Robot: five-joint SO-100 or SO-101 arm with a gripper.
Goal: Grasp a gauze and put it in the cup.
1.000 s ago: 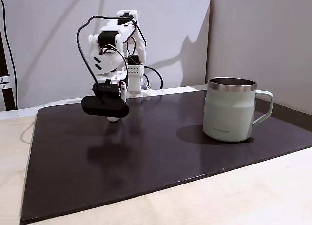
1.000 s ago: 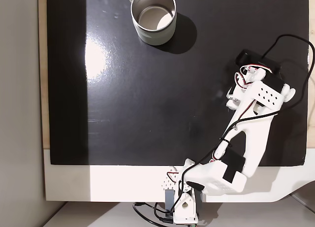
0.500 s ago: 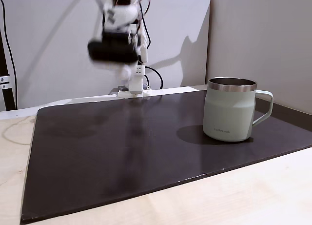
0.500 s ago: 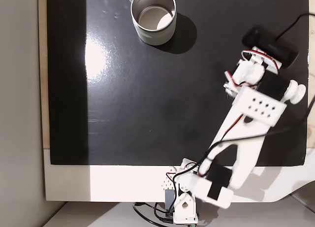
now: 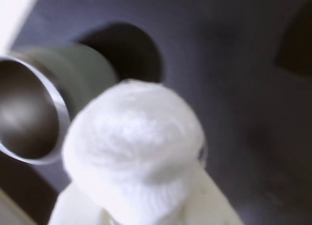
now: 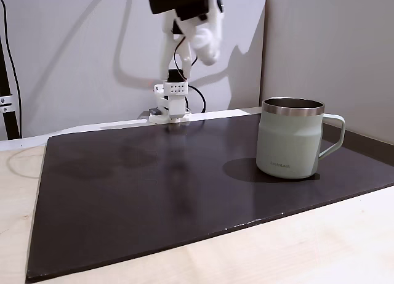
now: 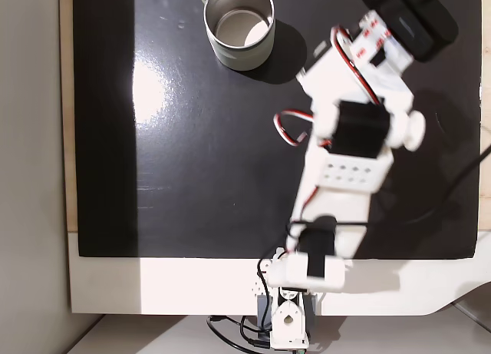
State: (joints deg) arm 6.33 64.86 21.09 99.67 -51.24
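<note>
Arm is swinging up off the mat (image 6: 154,185) and toward the cup (image 6: 290,138), having been low over the mat a second ago. End effector (image 5: 141,205) is holding the gauze (image 5: 134,152); cup (image 5: 34,112) is standing just left of it in wrist view. Transport phase; release is pending.

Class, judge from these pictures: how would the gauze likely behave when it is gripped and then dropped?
The gauze looks fuzzy and rounded in the wrist view, so it is probably soft, squashing under grip. It seems light for its bulk. Dropped beside the cup, the wad might roll a little; fragility seems unlikely.
</note>
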